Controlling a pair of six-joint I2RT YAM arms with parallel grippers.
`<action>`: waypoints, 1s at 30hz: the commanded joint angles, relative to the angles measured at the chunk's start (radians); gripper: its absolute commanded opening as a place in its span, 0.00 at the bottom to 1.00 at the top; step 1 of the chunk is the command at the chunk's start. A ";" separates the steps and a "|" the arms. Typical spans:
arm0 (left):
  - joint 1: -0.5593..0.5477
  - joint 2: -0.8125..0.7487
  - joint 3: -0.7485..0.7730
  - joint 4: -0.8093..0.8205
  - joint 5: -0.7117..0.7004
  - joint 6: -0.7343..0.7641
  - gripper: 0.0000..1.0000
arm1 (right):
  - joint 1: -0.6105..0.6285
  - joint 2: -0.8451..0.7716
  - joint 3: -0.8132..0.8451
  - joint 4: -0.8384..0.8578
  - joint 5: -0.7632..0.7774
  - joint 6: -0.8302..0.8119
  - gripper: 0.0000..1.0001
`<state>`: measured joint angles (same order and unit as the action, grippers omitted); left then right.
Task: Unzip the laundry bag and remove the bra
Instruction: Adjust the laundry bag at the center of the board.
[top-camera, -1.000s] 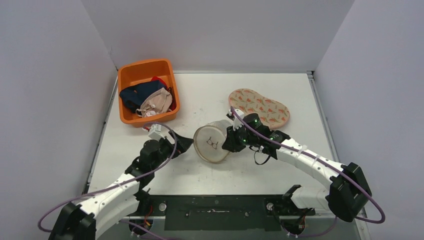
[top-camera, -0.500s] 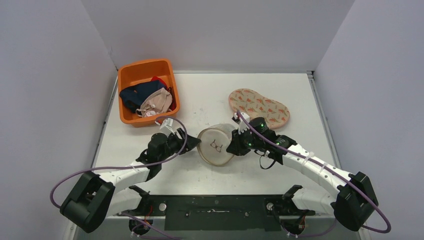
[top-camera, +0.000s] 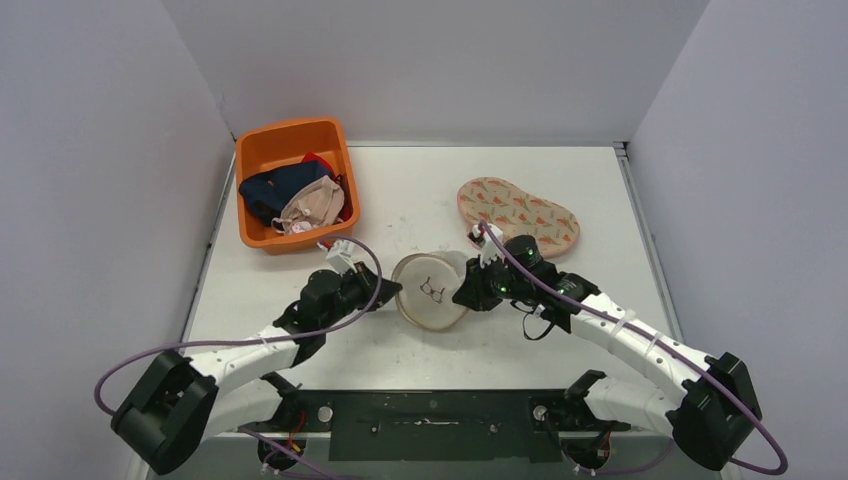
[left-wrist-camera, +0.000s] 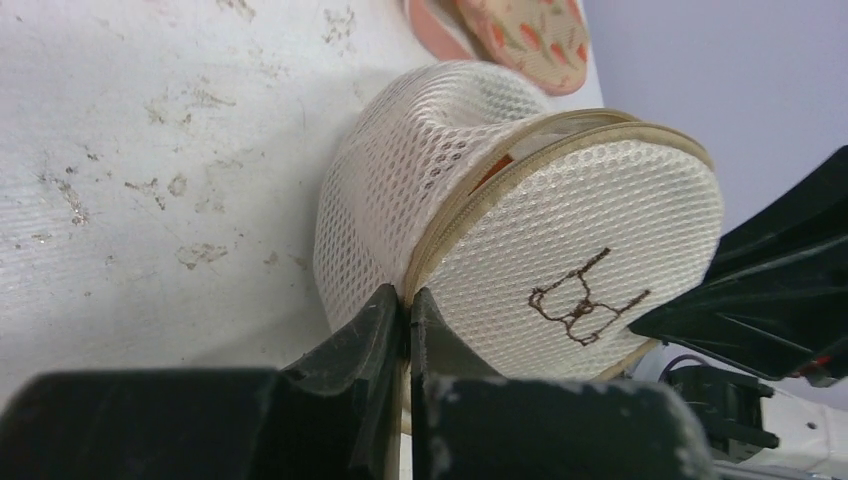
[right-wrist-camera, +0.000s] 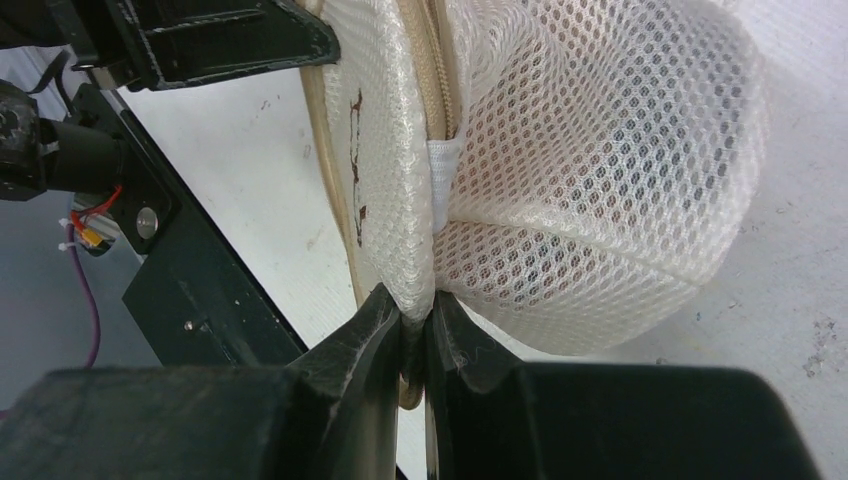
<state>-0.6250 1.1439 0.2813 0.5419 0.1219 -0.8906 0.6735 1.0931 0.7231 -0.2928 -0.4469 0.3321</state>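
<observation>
The laundry bag (top-camera: 430, 290) is a round white mesh pouch with a beige zip rim and a brown stitched outline on its face. It stands on edge at mid-table between both arms. My left gripper (top-camera: 392, 291) is shut on the beige rim at the bag's left side, seen close in the left wrist view (left-wrist-camera: 408, 300). My right gripper (top-camera: 462, 293) is shut on a fold of mesh at the opposite edge (right-wrist-camera: 417, 310). The zip (right-wrist-camera: 437, 80) gapes slightly. The bra is hidden; only an orange sliver (left-wrist-camera: 490, 172) shows in the gap.
An orange bin (top-camera: 258, 150) holding several garments stands at the back left. A peach patterned padded piece (top-camera: 518, 215) lies at the back right, just behind my right arm. The black base rail (top-camera: 430, 420) runs along the near edge.
My left gripper reached in towards the bag and shut on its rim. The bag shifted slightly right. My right gripper kept its hold.
</observation>
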 joint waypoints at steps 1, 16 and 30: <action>-0.006 -0.183 0.032 -0.119 -0.057 -0.029 0.00 | -0.011 -0.038 0.036 0.122 -0.016 0.043 0.05; -0.140 -0.445 0.038 -0.403 -0.282 -0.233 0.00 | -0.075 0.199 0.191 0.132 0.045 0.086 0.05; -0.139 -0.344 -0.005 -0.338 -0.288 -0.199 0.00 | -0.059 0.055 0.140 -0.023 0.327 0.059 0.62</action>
<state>-0.7650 0.7902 0.2501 0.1585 -0.1577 -1.1179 0.5823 1.2472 0.8146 -0.2783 -0.2668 0.4126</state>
